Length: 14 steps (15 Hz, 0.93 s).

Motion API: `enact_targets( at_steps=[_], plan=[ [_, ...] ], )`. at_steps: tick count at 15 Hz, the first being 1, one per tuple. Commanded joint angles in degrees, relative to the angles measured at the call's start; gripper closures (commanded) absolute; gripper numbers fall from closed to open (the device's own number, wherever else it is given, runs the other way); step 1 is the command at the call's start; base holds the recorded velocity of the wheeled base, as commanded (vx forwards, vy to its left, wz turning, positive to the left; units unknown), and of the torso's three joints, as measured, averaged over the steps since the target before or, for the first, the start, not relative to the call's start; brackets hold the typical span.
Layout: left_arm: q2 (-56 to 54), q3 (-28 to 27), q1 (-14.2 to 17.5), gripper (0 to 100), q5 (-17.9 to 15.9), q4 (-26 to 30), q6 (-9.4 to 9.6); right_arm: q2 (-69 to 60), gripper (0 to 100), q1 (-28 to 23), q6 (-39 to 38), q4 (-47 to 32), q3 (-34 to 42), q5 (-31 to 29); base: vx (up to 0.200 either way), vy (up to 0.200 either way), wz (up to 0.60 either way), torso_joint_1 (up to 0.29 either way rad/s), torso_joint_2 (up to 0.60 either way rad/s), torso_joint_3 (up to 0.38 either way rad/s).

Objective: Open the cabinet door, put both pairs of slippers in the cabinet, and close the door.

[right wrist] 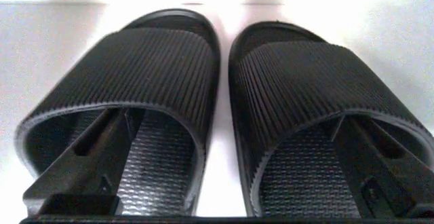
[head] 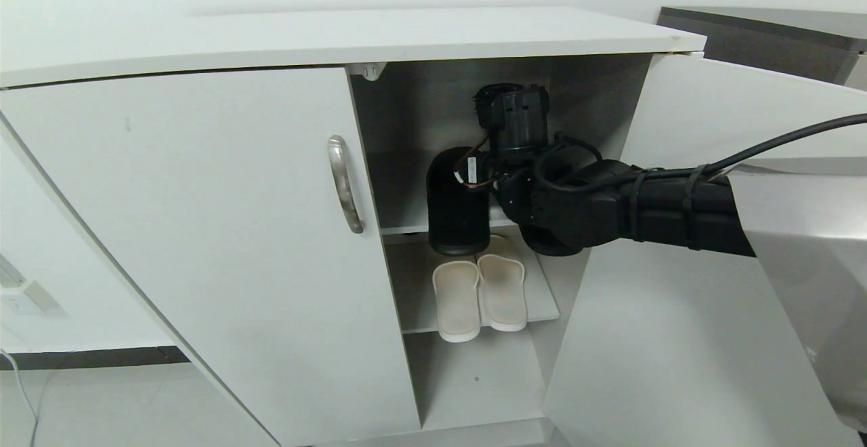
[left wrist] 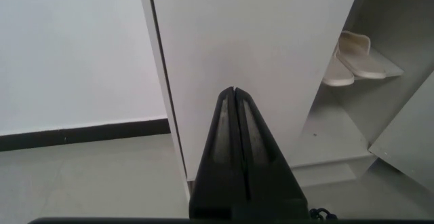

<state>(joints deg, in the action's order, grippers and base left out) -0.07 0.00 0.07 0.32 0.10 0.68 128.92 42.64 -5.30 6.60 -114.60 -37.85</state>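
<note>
Left tool (left wrist: 234,91): low, outside closed white left cabinet door (head: 203,230); fingers pressed together.
Pair of black ribbed rubber slippers (head: 457,196): at upper shelf (head: 405,222) of open right compartment, side by side, toes far, heels at near edge, long axis near-far. Whether fully resting, cannot tell.
Pair of cream slippers (head: 488,291): shelf below.
Right tool (right wrist: 234,115): over the footbeds, fingers (right wrist: 88,163) spread, one under each strap, no pinch apparent.
Judgement: withdrawal runs straight near, along slipper axis. Right arm closer to open white right door (head: 677,338).
</note>
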Motion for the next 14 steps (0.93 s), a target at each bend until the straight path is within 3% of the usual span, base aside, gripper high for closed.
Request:
enact_targets(
  at_steps=[1,14],
  plan=[
    [0.07,0.00,0.01,100,0.03,-0.01,0.02,-0.07,0,-0.02,0.82,1.23,0.01,0.32,0.000,0.000,0.00,0.000,0.00,0.000],
    [0.07,0.00,0.01,100,0.03,-0.01,0.02,2.39,0,-1.16,1.44,3.78,0.01,-0.03,0.000,0.000,0.00,0.000,0.00,0.000]
  ],
)
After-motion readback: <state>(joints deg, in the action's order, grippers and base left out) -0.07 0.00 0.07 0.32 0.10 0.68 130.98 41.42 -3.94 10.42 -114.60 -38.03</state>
